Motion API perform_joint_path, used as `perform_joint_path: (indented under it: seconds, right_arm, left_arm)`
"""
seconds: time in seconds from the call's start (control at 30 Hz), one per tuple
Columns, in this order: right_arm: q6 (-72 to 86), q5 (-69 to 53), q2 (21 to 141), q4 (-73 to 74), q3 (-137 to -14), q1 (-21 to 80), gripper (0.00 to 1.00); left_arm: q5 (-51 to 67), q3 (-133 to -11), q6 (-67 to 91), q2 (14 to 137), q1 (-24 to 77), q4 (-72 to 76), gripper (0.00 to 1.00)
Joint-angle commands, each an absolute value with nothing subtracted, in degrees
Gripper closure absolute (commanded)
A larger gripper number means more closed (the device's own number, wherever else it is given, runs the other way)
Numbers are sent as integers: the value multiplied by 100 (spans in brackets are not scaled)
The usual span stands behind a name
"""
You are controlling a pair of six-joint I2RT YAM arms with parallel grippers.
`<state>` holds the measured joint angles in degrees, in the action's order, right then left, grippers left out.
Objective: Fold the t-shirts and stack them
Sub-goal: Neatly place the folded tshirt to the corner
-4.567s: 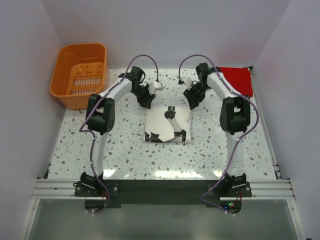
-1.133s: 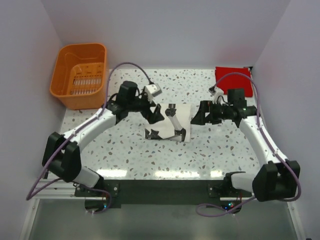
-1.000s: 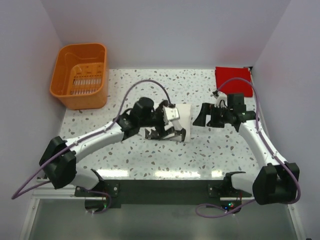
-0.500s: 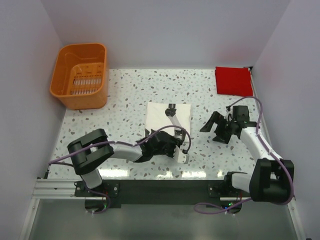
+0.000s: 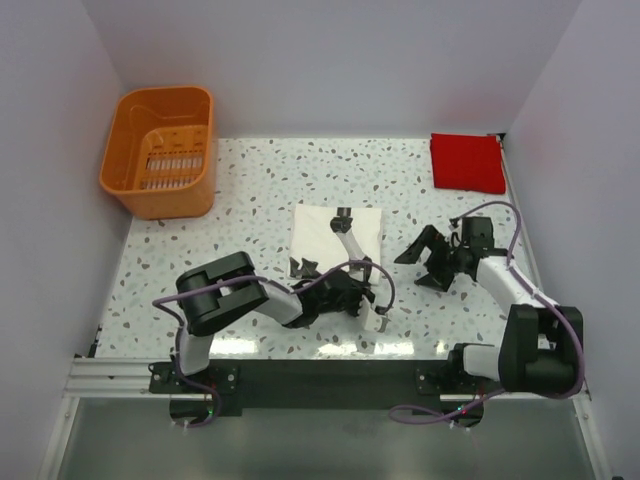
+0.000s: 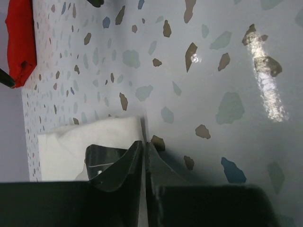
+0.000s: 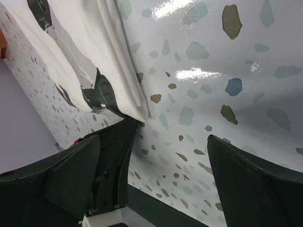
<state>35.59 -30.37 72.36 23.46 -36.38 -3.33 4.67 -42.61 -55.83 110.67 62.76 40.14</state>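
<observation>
Top external view, 12 o'clock at the far wall: the cream-white t-shirt [image 5: 325, 232] lies folded flat at the middle of the counter [image 5: 250, 190]. It is a near-square packet with black print on its upper face. Its edges run square to the counter, and its slightly longer side goes from 9 to 3 o'clock. Folded like this, neck and hem cannot be told apart. The red t-shirt [image 5: 467, 162] sits well apart in the far corner at about 1 o'clock, also a flat folded near-square, its longer side again from 9 to 3. The orange basket [image 5: 150, 198] stands at 10 o'clock, on the speckled surface.

The left arm is bent low along the near edge, reaching to the white shirt's 5 o'clock corner. On the left wrist camera the left claw [image 6: 143, 144] has its two fingers almost together, only a thin slit between them, nipping that corner of cloth. The rest of the white fold spreads away behind one finger.

The right claw [image 5: 421, 264] hangs at 3 o'clock of the white shirt, near it but apart, jaws spread wide and holding nothing. Its mouth faces 9 o'clock toward the shirt's edge
</observation>
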Motion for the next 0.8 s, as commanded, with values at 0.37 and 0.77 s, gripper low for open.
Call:
perform_joint_path:
  seconds: [0.37,0.77]
  right_arm:
    - [4350,-3542,8516,265,-3550,-246,5]
    - [4887,-3533,9114,-378,-3744,97,7]
  left_arm:
    - [1380,-4737,-4008,10371,5669,3648,100]
    - [1872,-5344,-4122,10433,5581,2269,69]
